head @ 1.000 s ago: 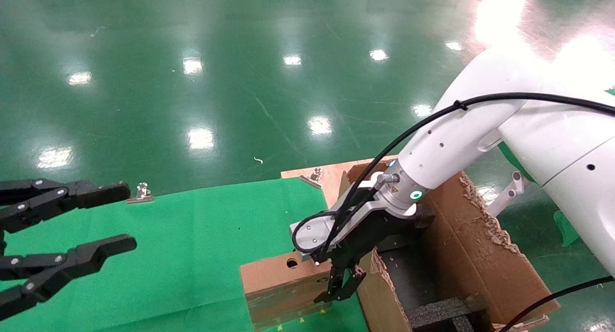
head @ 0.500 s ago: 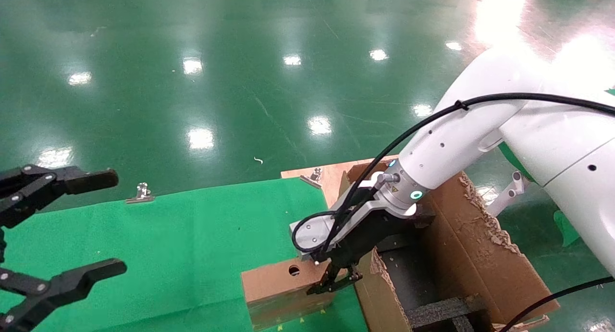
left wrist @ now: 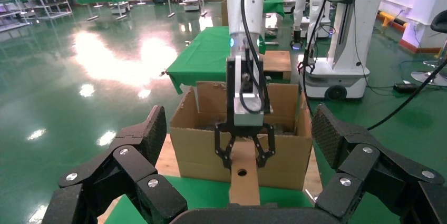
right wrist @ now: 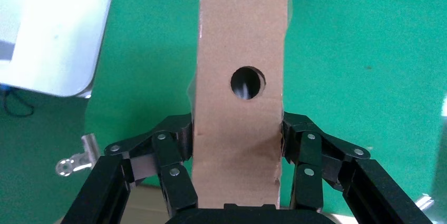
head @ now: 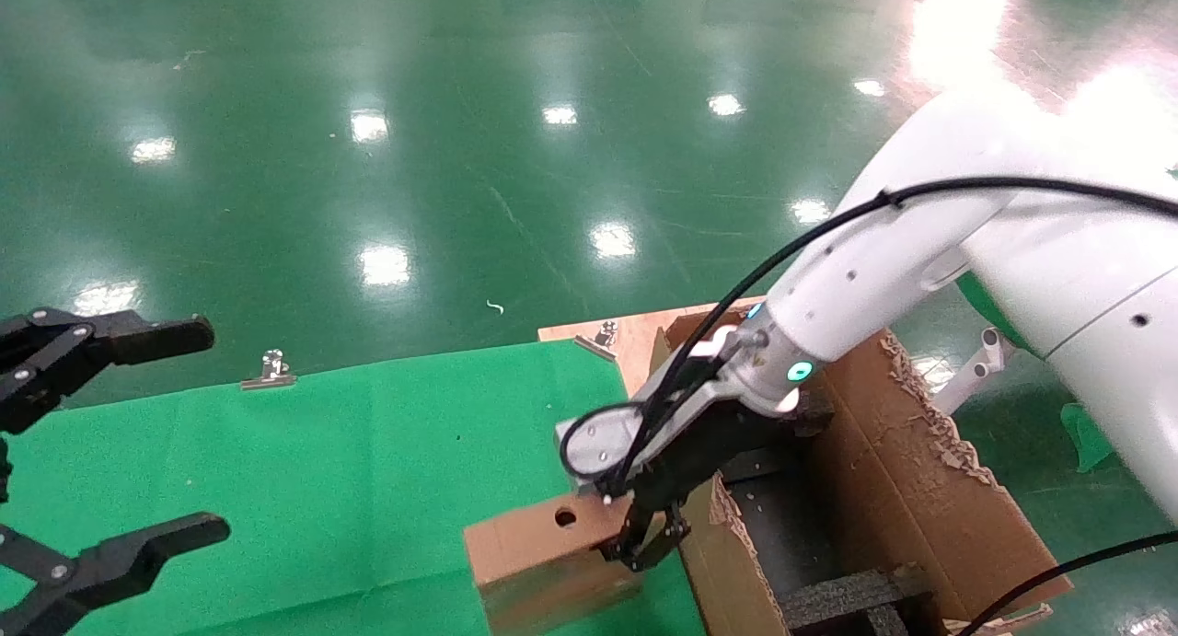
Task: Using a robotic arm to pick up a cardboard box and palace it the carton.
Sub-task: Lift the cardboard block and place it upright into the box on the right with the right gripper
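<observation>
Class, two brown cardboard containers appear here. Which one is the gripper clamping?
The small cardboard box with a round hole, held by the right gripper over the green cloth. The big carton with ragged flaps stands untouched beside it.

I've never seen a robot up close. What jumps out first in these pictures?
The white jointed right arm reaches down to the green cloth-covered table, its black right gripper clamped on a small brown cardboard box with a round punched hole. Right beside it stands a large brown corrugated carton with ragged flaps, black foam inside. At the table's left edge, the black left gripper waits wide open, holding nothing.
</observation>
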{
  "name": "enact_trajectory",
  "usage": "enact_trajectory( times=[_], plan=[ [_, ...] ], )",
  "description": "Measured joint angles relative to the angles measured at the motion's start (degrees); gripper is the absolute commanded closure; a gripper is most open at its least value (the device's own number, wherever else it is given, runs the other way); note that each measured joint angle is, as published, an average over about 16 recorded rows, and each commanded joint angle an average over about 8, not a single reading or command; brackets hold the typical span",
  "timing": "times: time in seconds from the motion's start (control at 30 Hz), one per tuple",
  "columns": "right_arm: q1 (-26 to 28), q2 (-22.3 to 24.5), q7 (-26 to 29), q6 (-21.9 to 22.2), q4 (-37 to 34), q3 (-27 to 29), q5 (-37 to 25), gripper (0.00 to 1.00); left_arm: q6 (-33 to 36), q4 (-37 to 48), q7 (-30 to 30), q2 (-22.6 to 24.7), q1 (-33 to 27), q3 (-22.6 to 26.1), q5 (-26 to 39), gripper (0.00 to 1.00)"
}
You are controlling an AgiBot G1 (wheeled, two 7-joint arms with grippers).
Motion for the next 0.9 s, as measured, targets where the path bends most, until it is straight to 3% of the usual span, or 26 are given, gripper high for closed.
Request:
enact_trajectory(
  times=[0.5,0.9],
  plan=[
    [15.2,3.8,-3.6,-0.2,-7.2,2.0,3.2,1.0,0.0,0.0,0.0,0.0,0.0,0.0,0.0,0.0],
    [21.3,10.0,-3.1,-0.5,-8.8,-1.5,1.2,1.0,0.0,0.0,0.0,0.0,0.0,0.0,0.0,0.0]
  ],
)
